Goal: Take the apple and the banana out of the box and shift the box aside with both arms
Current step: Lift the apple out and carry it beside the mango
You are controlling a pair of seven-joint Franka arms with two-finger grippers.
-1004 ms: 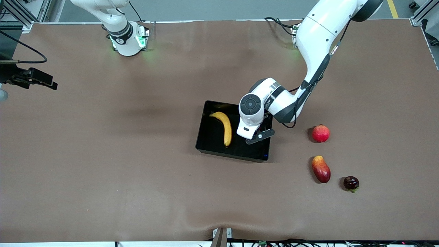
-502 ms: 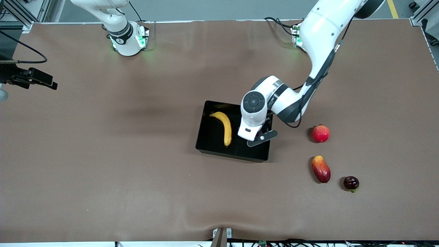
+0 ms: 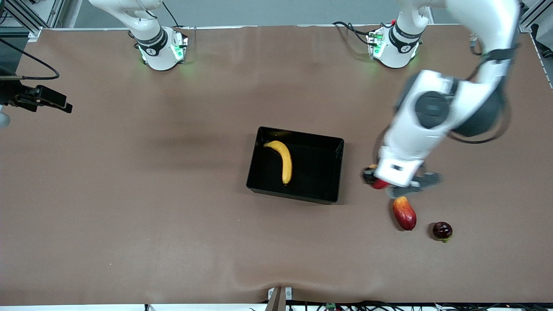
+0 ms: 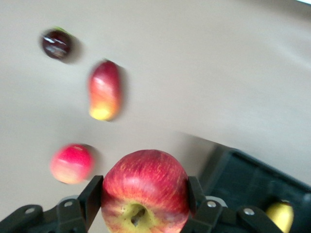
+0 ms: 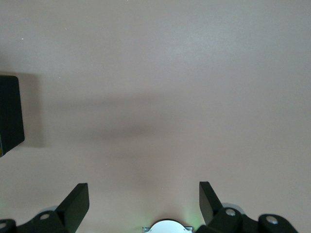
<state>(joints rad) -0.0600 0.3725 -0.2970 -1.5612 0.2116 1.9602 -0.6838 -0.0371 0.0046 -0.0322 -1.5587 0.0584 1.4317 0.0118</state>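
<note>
The black tray (image 3: pixel 316 170) lies mid-table with the yellow banana (image 3: pixel 283 160) in it, on the side toward the right arm's end. My left gripper (image 3: pixel 383 183) is up over the table between the tray and the loose fruits. It is shut on the red, yellow-streaked apple (image 4: pixel 145 191), of which a red sliver (image 3: pixel 379 185) shows in the front view. The tray (image 4: pixel 243 177) and the banana tip (image 4: pixel 279 216) also show in the left wrist view. My right gripper (image 5: pixel 143 194) is open and empty over bare table and waits; a tray corner (image 5: pixel 9 111) shows in its view.
A red-yellow mango (image 3: pixel 404 213) and a small dark fruit (image 3: pixel 442 230) lie toward the left arm's end. A plain red round fruit (image 4: pixel 72 163) lies below the left gripper, hidden by the arm in the front view. A black device (image 3: pixel 41 99) juts in at the right arm's end.
The left arm has swung from over the tray toward its own end of the table. It now hangs over the plain red fruit. The tray and banana have not moved.
</note>
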